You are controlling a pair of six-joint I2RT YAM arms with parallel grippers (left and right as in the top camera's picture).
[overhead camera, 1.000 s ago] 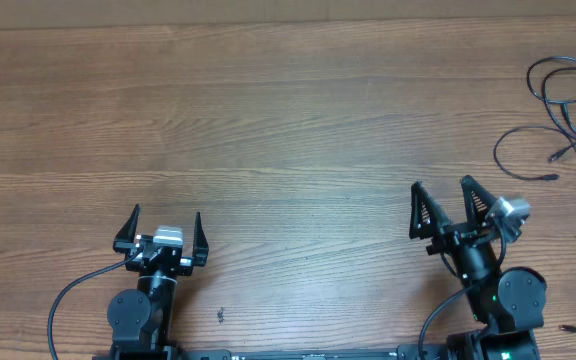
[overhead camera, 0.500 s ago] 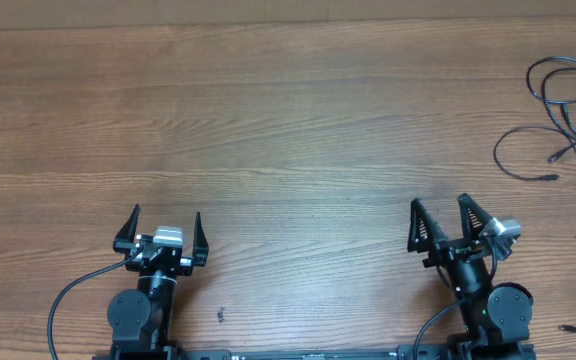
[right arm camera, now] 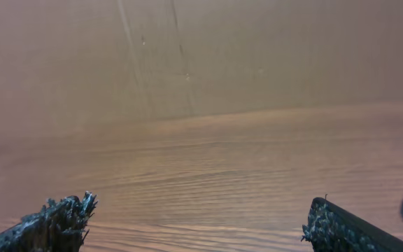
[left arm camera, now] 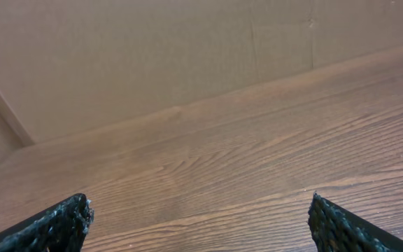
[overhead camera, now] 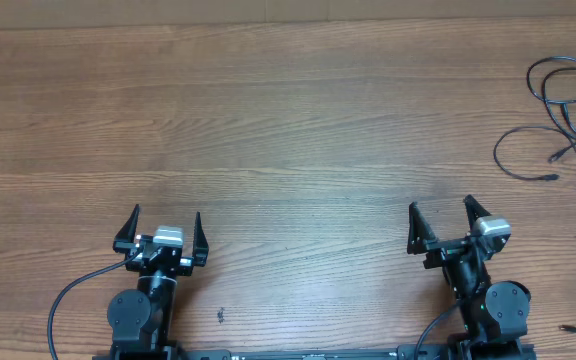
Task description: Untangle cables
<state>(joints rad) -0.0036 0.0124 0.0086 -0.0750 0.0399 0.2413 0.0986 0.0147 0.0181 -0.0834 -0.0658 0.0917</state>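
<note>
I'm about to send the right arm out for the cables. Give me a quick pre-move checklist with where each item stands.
1. Left gripper jaws open, nothing held: ok.
2. Right gripper jaws open, nothing held: ok.
3. Cables located: ok. They lie at the right side of the overhead view, ahead and to the right of the right gripper.
4. Whole bundle in view: not ok. Strands run off the overhead frame's right side.
5. Table between right gripper and cables unobstructed: ok.
6. Strands separated: not ok. The loops cross one another.
</note>
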